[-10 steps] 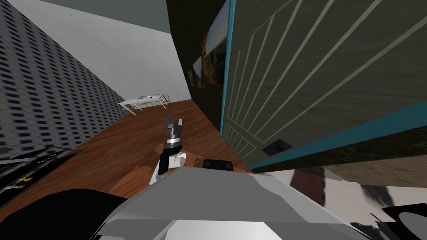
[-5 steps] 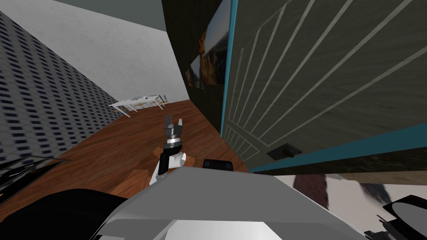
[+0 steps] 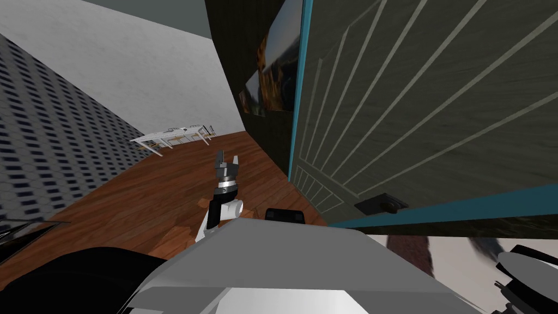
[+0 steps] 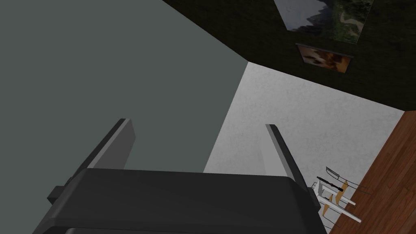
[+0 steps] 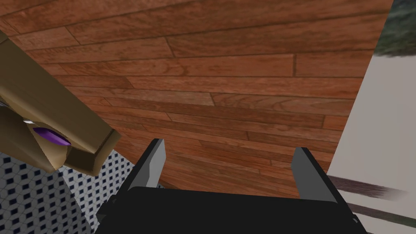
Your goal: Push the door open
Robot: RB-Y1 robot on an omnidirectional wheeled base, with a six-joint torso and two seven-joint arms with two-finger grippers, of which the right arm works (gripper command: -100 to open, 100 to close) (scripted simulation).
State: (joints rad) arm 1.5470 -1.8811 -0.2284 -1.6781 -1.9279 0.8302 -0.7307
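The door (image 3: 436, 109) is a dark grey-brown panel with pale lines, close on my right in the head view. Teal strips (image 3: 297, 109) run along its edges. Its dark handle (image 3: 381, 205) sits low, near the teal strip. My left gripper (image 3: 227, 159) is raised in front of my chest, left of the door and apart from it. Its fingers stand open and hold nothing in the left wrist view (image 4: 197, 123). My right gripper (image 5: 229, 145) is open too, pointing down at the wooden floor (image 5: 243, 81), with nothing between its fingers.
A white table (image 3: 169, 134) with chairs stands far off by the white wall. Pictures (image 3: 272, 71) hang on the dark wall beside the door. A patterned wall (image 3: 54, 136) runs along the left. Near my right hand are a tan object (image 5: 48, 109) and a white rug (image 5: 382, 122).
The whole head view has shifted: I have turned and moved closer to the door. The handle now sits further right and the table further left. My left arm keeps its pose.
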